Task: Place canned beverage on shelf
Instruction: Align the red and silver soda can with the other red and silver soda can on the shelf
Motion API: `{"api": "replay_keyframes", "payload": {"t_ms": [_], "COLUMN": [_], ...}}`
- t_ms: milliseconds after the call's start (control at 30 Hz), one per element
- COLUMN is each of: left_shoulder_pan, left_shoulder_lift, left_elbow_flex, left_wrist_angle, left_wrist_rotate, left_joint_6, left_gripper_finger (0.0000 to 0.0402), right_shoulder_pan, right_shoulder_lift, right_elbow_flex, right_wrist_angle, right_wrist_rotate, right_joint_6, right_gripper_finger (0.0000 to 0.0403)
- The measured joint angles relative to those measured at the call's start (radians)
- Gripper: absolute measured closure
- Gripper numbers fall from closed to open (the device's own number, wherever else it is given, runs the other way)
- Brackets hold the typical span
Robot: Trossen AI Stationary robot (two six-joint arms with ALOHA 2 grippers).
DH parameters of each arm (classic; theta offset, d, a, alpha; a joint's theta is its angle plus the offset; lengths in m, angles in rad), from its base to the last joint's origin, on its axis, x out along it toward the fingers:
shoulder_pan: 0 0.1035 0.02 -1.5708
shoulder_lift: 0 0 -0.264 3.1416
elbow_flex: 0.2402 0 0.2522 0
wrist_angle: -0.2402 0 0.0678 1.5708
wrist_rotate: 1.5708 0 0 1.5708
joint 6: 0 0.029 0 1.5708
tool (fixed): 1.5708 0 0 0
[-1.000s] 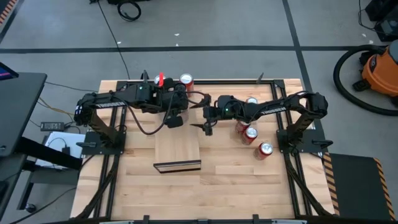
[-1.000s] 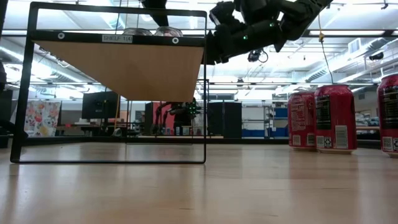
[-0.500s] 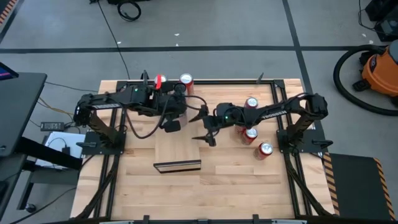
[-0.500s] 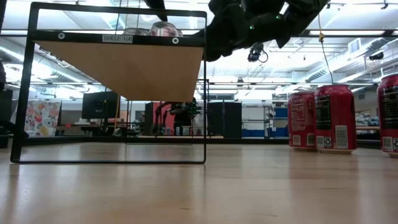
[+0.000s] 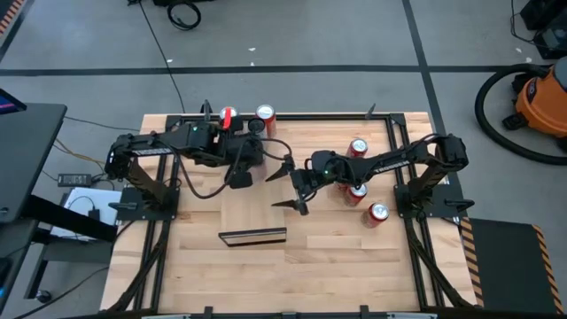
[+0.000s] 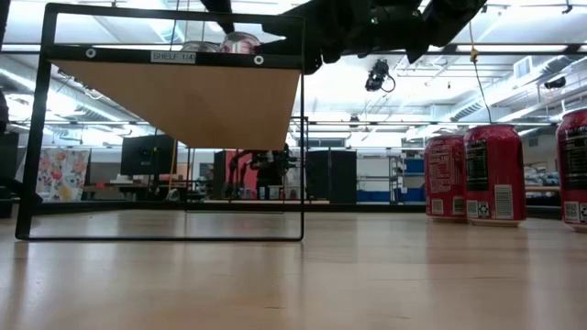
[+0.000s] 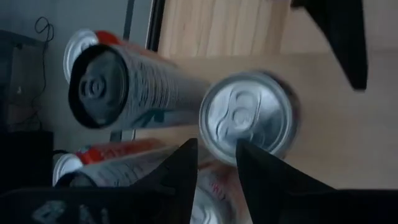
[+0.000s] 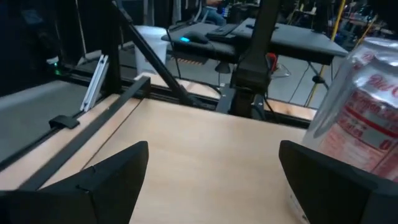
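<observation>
Plank table (image 5: 337,257) carries shelf (image 5: 251,211) and red cans (image 5: 377,213).

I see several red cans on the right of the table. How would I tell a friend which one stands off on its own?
Find the wooden table from above, then the right arm's base at its right edge. The lone can stands just inside that base. Unlike the middle can and the back can, which crowd the arm, it stands clear of the arm.

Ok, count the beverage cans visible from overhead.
At least 6: left cans at the table's far edge; right cans clustered on its right side. Others may be hidden from above.
</observation>
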Motion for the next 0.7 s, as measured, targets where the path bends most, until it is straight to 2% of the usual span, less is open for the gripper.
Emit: {"api": "replay_keyframes", "payload": {"t_ms": [533, 700], "left_shoulder_pan": [-0.098, -0.091], "left_shoulder_lift": [0.005, 0.014], "left_elbow_flex": [0.0, -0.037], "left_wrist_angle": [-0.063, -0.045], "left_wrist_rotate": [0.012, -0.004], "left_joint_6": [0.021, 0.121], "left_gripper_finger": [0.0281, 0.0281], "right_shoulder_pan": [-0.013, -0.013], "right_shoulder_lift": [0.0, 0.0], "right_elbow_flex": [0.0, 0.0], "right_wrist_angle": [-0.022, -0.066], "right_wrist_rotate": [0.032, 0.034], "right_joint_6": [-0.001, -0.001], "right_gripper_finger": [0.003, 0.003]}}
